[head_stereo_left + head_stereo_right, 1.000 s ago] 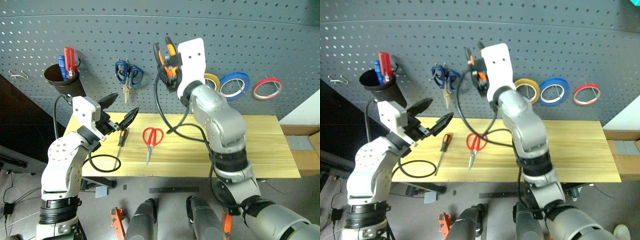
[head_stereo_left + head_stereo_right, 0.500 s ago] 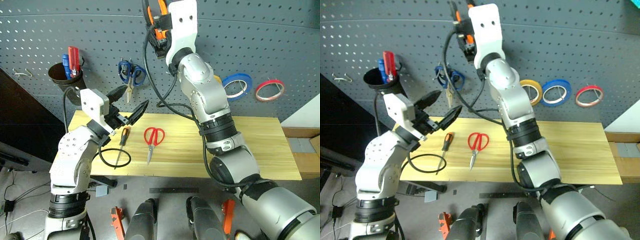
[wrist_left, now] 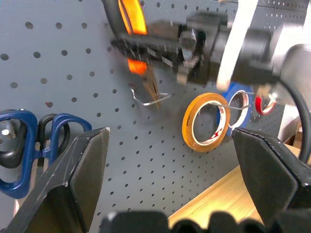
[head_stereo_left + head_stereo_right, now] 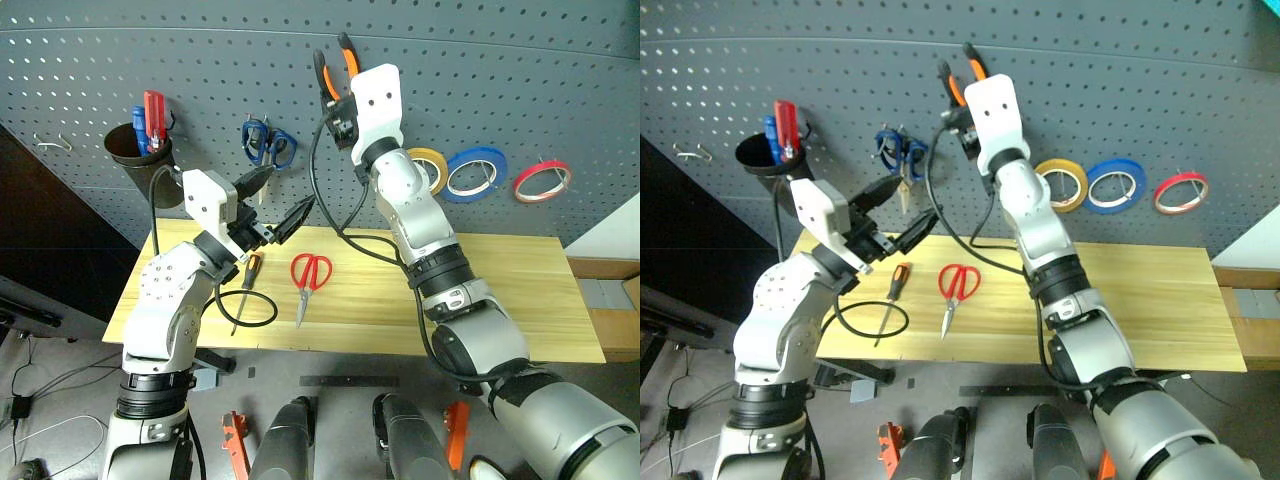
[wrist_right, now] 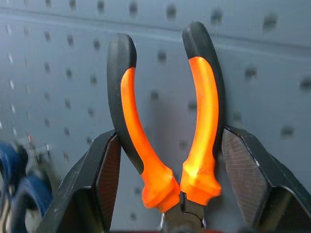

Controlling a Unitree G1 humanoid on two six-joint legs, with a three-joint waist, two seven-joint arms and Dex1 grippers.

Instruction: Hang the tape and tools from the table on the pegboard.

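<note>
Your right gripper (image 5: 165, 160) has its jaws pinching the orange-and-black-handled pliers (image 4: 334, 72), held handles-up right against the big dark grey pegboard with holes (image 4: 520, 80). Go slow and line the pliers up with the bare bent metal hook (image 3: 146, 99) just below them — then let go only once they hang. Your left gripper (image 4: 275, 205) waits over the light wooden tabletop (image 4: 520, 300), jaws spread wide and empty.

Orange-and-black pliers (image 4: 334, 72) stand handles-up against the pegboard (image 4: 520, 70). Yellow tape (image 4: 428, 168) hangs there. Red scissors (image 4: 309, 276) and screwdriver (image 4: 243, 285) lie on the counter (image 4: 520, 290).
</note>
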